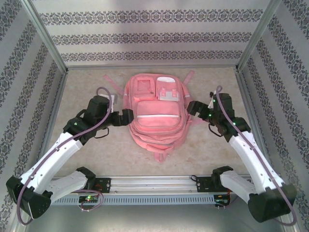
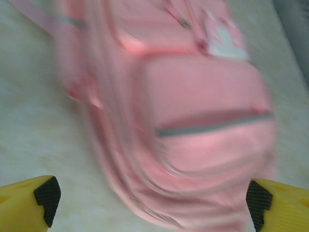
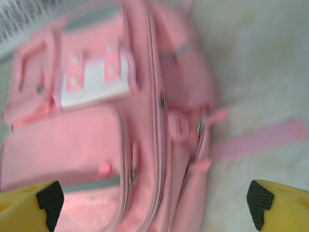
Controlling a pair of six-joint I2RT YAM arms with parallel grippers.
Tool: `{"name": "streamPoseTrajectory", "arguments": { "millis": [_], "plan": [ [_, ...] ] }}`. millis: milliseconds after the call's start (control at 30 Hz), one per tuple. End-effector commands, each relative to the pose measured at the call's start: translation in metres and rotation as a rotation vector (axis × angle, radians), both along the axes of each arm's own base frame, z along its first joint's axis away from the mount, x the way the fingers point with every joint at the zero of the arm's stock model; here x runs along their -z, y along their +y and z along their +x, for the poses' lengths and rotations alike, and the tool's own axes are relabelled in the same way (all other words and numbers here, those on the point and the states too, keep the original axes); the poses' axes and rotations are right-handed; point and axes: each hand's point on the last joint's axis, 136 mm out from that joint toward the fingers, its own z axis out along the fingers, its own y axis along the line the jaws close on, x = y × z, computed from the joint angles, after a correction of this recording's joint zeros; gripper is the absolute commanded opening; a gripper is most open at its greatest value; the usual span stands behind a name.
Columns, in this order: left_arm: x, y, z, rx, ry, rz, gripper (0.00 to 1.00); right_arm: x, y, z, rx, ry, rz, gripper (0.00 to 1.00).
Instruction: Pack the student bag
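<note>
Student bag (image 1: 155, 113) flat on table (image 1: 87, 159) — jaws spread, flanking it.

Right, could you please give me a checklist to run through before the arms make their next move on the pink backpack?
1. Left hand open and holding nothing: ok.
2. Right hand open and holding nothing: ok.
3. Student bag lying flat on the table, front side up: ok.
4. One hand at each side of the bag, about level with its middle: ok.
5. Bag opened for packing: not yet; its zips are still shut.
6. Hands free of contact with the bag's sides: cannot tell from the top view.
</note>
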Motion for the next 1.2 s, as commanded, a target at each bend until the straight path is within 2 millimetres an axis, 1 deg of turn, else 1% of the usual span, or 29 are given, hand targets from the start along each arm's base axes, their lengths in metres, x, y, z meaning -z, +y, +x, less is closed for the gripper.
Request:
{"name": "streamPoseTrajectory", "arguments": {
  "millis": [0, 33, 100, 133, 167, 233, 300, 333, 367, 400, 433, 500, 533, 633, 667, 700, 733, 767, 800, 867, 900, 933, 967, 1000, 1033, 1067, 1100, 1133, 1167],
  "plan": [
    [0.001, 0.055, 0.021, -0.097, -0.245, 0.339, 0.99, -0.023, -0.023, 0.021, -0.019, -0.273, -0.258, 0.98],
    [0.006, 0.054, 0.022, -0.042, -0.311, 0.403, 0.99, -0.023, -0.015, 0.024, -0.088, -0.346, -0.304, 0.98],
    [0.009, 0.077, 0.029, -0.165, -0.403, 0.464, 0.99, -0.014, -0.015, 0.025, -0.134, -0.442, -0.414, 0.98],
    [0.016, 0.087, 0.031, -0.214, -0.43, 0.492, 0.99, -0.006, -0.017, 0.025, -0.136, -0.458, -0.456, 0.98],
    [0.025, 0.094, 0.031, -0.224, -0.441, 0.516, 0.99, 0.002, -0.017, 0.025, -0.147, -0.463, -0.483, 0.98],
    [0.048, 0.105, 0.032, -0.234, -0.457, 0.536, 0.99, 0.031, -0.019, 0.023, -0.18, -0.422, -0.529, 0.98],
    [0.074, 0.119, 0.032, -0.274, -0.43, 0.512, 0.99, 0.055, -0.026, 0.023, -0.154, -0.371, -0.552, 0.98],
    [0.089, 0.129, 0.033, -0.309, -0.391, 0.492, 0.99, 0.065, -0.03, 0.024, -0.138, -0.36, -0.556, 0.98],
    [0.099, 0.136, 0.035, -0.332, -0.363, 0.475, 0.99, 0.074, -0.033, 0.024, -0.129, -0.355, -0.563, 0.98],
    [0.108, 0.14, 0.038, -0.333, -0.345, 0.461, 0.99, 0.082, -0.036, 0.025, -0.111, -0.344, -0.565, 0.98],
    [0.115, 0.141, 0.041, -0.324, -0.333, 0.455, 0.99, 0.084, -0.041, 0.027, -0.089, -0.34, -0.565, 0.98],
    [0.114, 0.147, 0.049, -0.355, -0.351, 0.464, 0.99, 0.09, -0.054, 0.033, -0.022, -0.312, -0.563, 0.98],
    [0.111, 0.155, 0.053, -0.416, -0.378, 0.448, 0.99, 0.105, -0.064, 0.03, 0.01, -0.275, -0.567, 0.98],
    [0.112, 0.179, 0.062, -0.592, -0.36, 0.415, 0.99, 0.113, -0.092, 0.033, 0.117, -0.225, -0.539, 0.98],
    [0.113, 0.18, 0.069, -0.614, -0.366, 0.392, 0.99, 0.112, -0.094, 0.038, 0.12, -0.242, -0.518, 0.98],
    [0.116, 0.175, 0.079, -0.583, -0.365, 0.392, 0.99, 0.108, -0.096, 0.043, 0.131, -0.278, -0.489, 0.98],
    [0.124, 0.165, 0.089, -0.506, -0.306, 0.399, 0.99, 0.103, -0.099, 0.046, 0.156, -0.317, -0.468, 0.98],
    [0.126, 0.156, 0.101, -0.43, -0.295, 0.398, 0.99, 0.099, -0.104, 0.049, 0.196, -0.351, -0.444, 0.98],
    [0.134, 0.142, 0.11, -0.311, -0.256, 0.408, 0.99, 0.096, -0.108, 0.053, 0.229, -0.384, -0.418, 0.98],
    [0.136, 0.124, 0.124, -0.161, -0.282, 0.422, 0.99, 0.094, -0.109, 0.059, 0.225, -0.439, -0.389, 0.98],
    [0.132, 0.129, 0.127, -0.186, -0.337, 0.415, 0.99, 0.092, -0.105, 0.062, 0.183, -0.456, -0.378, 0.98],
    [0.136, 0.15, 0.122, -0.294, -0.354, 0.38, 0.99, 0.092, -0.099, 0.064, 0.128, -0.472, -0.373, 0.98],
    [0.139, 0.168, 0.117, -0.387, -0.386, 0.33, 0.99, 0.093, -0.098, 0.065, 0.119, -0.482, -0.374, 0.98],
    [0.138, 0.17, 0.108, -0.376, -0.46, 0.278, 0.99, 0.093, -0.098, 0.064, 0.118, -0.511, -0.377, 0.98],
    [0.14, 0.168, 0.103, -0.352, -0.466, 0.257, 0.99, 0.095, -0.097, 0.061, 0.12, -0.535, -0.381, 0.98],
    [0.145, 0.166, 0.102, -0.333, -0.431, 0.26, 0.99, 0.095, -0.098, 0.059, 0.125, -0.559, -0.383, 0.98],
    [0.144, 0.16, 0.103, -0.297, -0.443, 0.255, 0.99, 0.1, -0.097, 0.055, 0.125, -0.581, -0.384, 0.98],
    [0.141, 0.155, 0.103, -0.271, -0.468, 0.247, 0.99, 0.103, -0.094, 0.055, 0.112, -0.595, -0.381, 0.98],
    [0.145, 0.154, 0.104, -0.259, -0.439, 0.252, 0.99, 0.109, -0.09, 0.057, 0.085, -0.601, -0.379, 0.98]
  ]
}}
